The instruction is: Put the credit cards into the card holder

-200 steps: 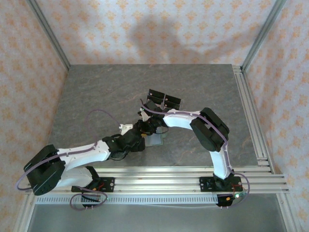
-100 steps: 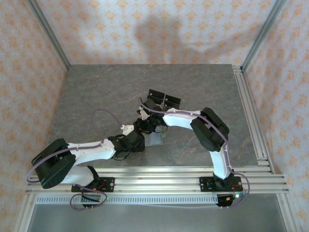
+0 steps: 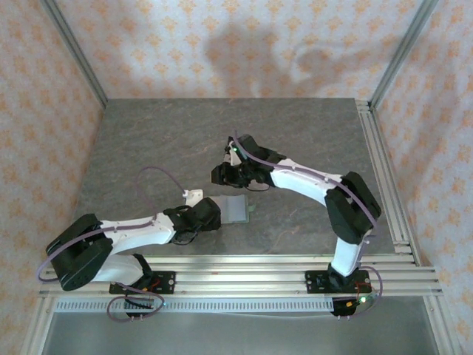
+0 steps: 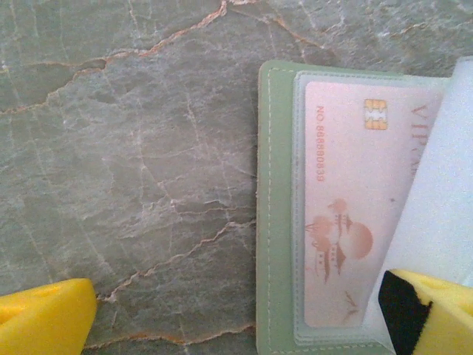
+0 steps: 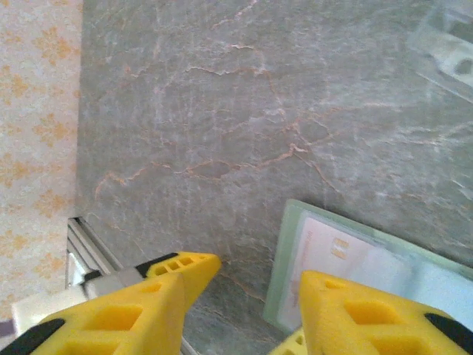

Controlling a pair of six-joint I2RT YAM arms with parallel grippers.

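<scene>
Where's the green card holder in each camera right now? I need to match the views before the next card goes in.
Top external: the card holder lies open on the table, just below the picture's centre.
Left wrist: the card holder is in the right half, its green edge running top to bottom.
Right wrist: the card holder is at bottom right.
Shared landmark: the credit card with the gold chip, in the holder's clear pocket, in both wrist views.
</scene>
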